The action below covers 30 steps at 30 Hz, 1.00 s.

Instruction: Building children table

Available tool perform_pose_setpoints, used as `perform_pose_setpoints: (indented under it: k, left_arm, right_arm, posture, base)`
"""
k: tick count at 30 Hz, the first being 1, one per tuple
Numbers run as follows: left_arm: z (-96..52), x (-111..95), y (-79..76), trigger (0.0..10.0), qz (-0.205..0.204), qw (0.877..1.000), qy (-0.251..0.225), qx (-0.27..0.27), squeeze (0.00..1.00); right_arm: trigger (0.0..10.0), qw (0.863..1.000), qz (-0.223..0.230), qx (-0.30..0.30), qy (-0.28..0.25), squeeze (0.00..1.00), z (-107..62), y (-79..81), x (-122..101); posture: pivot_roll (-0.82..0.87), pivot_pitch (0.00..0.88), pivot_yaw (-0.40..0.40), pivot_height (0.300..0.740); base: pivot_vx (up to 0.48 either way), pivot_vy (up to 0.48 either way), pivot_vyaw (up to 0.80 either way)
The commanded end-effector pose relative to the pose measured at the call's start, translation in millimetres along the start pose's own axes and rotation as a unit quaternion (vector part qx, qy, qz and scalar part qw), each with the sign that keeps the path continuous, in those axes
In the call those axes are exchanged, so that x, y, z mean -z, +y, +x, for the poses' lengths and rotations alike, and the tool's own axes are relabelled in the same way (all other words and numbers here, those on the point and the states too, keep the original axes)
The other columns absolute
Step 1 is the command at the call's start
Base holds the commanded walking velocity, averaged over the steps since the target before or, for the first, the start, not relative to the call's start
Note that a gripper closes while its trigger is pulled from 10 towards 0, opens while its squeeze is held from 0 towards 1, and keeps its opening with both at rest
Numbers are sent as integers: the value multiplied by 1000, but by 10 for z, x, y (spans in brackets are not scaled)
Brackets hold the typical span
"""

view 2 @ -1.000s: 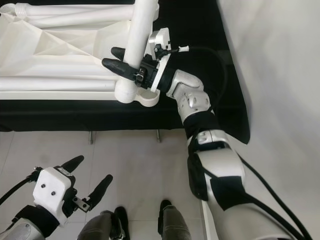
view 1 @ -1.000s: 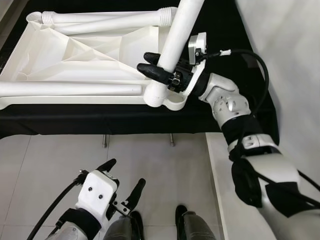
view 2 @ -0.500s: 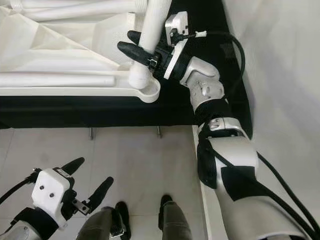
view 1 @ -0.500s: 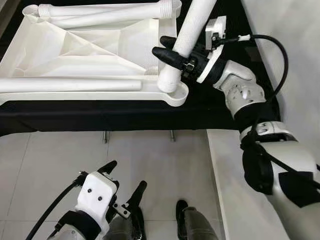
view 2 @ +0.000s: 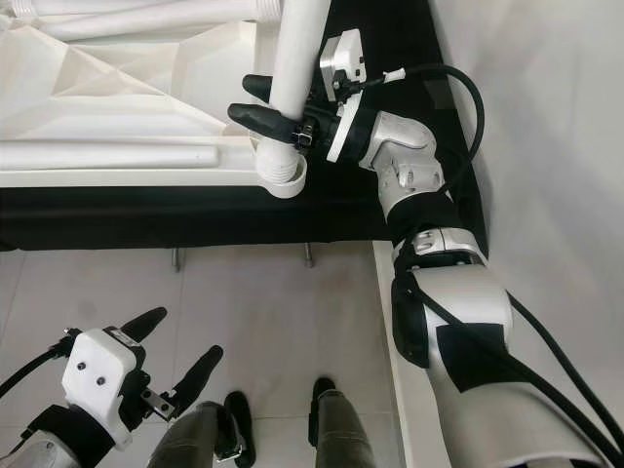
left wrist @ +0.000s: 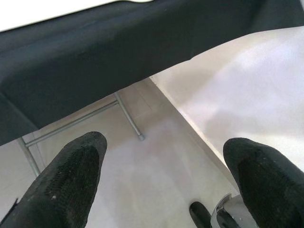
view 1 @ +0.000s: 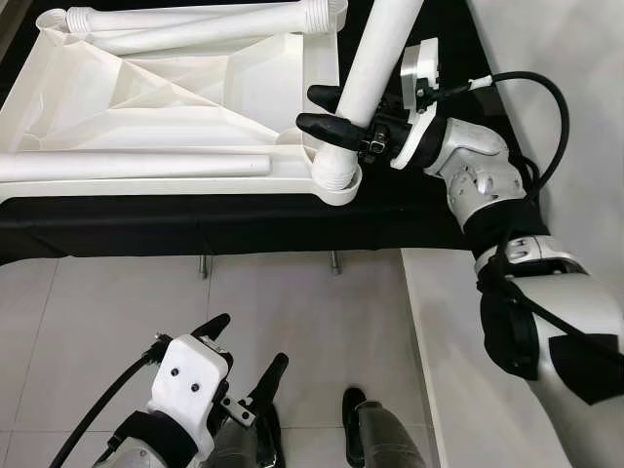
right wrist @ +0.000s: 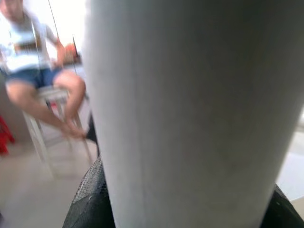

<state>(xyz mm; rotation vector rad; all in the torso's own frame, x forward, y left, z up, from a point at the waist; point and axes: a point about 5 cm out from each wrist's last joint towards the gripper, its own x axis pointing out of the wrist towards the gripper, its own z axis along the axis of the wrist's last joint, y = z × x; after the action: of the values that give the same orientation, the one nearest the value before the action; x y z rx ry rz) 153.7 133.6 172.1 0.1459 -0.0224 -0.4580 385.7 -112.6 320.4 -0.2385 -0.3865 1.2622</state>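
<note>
One white table leg (view 1: 375,68) is held upright and slightly tilted, its threaded lower end set into the round corner socket (view 1: 338,182) of the upturned white tabletop (view 1: 185,107), which lies on a surface draped in black cloth (view 1: 195,229). The leg is pinched low down, just above the socket, by the right gripper (view 1: 343,109), whose black fingers are closed around it from both sides. In the right wrist view the leg (right wrist: 190,109) is seen close against the camera, with a blurred person on a stool (right wrist: 42,80) behind it.

By its look the leg is judged to be a hollow plastic tube: light, stiff and smooth, so it may slip or spin inside the fingers when twisted. A hold near the threaded end, as at present, keeps the thread steady over the socket; a hold higher up would give more leverage but less control. The thread could be crossed if the leg is turned while leaning, so it is best brought straight first.

Two further legs (view 1: 195,29) are seen lying across the far edge of the tabletop, and another leg (view 1: 136,166) lies along the near edge, none of them yet fitted.

Lower down, the left gripper (view 1: 244,356) hangs idle above the tiled floor (view 1: 322,322), its fingers (left wrist: 76,175) spread apart and holding nothing.
</note>
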Motion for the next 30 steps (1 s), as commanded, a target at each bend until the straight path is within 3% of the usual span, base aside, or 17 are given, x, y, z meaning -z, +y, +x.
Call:
perform_pose_setpoints:
  k: [1,12,17,19,30]
  left_arm:
    - [-36,19,-37,10000,-4,1000,12,9,0]
    - [-33,16,-42,10000,-3,1000,11,10,0]
    - [-30,9,-34,10000,-3,1000,10,9,0]
    - [-30,9,-34,10000,-3,1000,10,9,0]
    - [-3,5,-24,10000,-3,1000,7,8,0]
  right_arm:
    - [10000,998,23,-18,52,0,10,112,268]
    - [10000,998,19,-17,65,0,-53,56,220]
    - [10000,993,2,-84,85,0,-53,124,208]
    - [10000,993,2,-84,85,0,-53,124,208]
    - [10000,967,-100,-192,132,0,144,301,138]
  posture:
    - [-32,384,22,740]
    - [-38,380,16,740]
    - [-42,387,15,740]
    - [-42,387,15,740]
    - [-48,393,8,740]
  base:
    - [0,0,0]
    - [0,0,0]
    - [0,0,0]
    - [0,0,0]
    - [0,0,0]
